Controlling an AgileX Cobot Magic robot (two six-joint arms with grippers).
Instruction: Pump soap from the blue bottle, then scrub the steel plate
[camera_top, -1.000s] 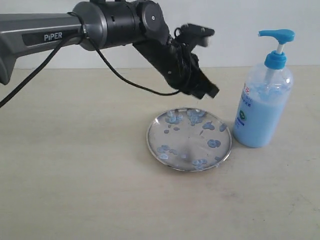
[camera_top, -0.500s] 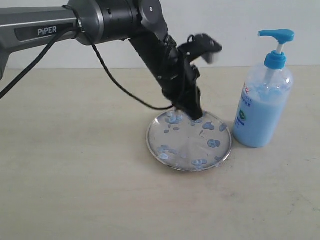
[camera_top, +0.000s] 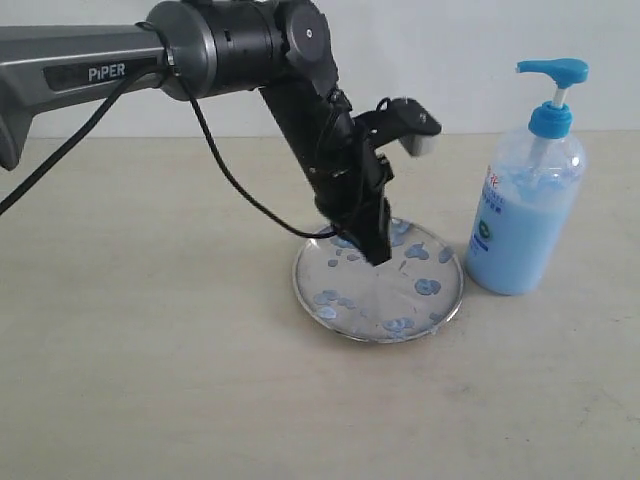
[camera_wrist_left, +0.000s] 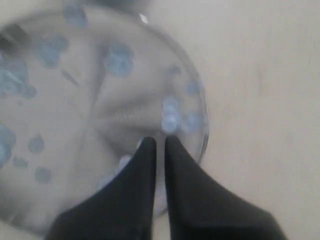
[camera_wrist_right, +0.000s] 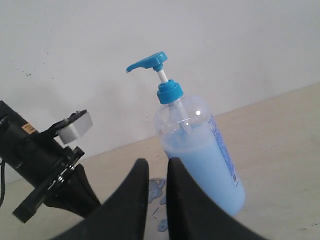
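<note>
The steel plate (camera_top: 372, 295) lies on the tabletop, dotted with pale blue soap blobs (camera_top: 428, 287). My left gripper (camera_top: 376, 256) points steeply down, shut, with its tips well above the plate's inner surface near the far middle. In the left wrist view the gripper (camera_wrist_left: 156, 142) has nothing between its fingers, and its tips stand over the plate (camera_wrist_left: 95, 117) next to a soap blob (camera_wrist_left: 170, 116). The blue bottle (camera_top: 525, 215) stands upright right of the plate, mostly full of soap. The right wrist view shows the right gripper (camera_wrist_right: 158, 163) shut and empty, raised off the table, facing the bottle (camera_wrist_right: 202, 150).
A pale wall (camera_top: 470, 40) rises behind the beige tabletop (camera_top: 150, 340). A black cable (camera_top: 235, 170) hangs from the left arm (camera_top: 230, 45) over the table behind the plate. The right arm is outside the exterior view.
The left gripper swung down from above the plate's far rim and now points steeply onto the plate, shifted towards its middle. Bottle and plate have stayed put.
</note>
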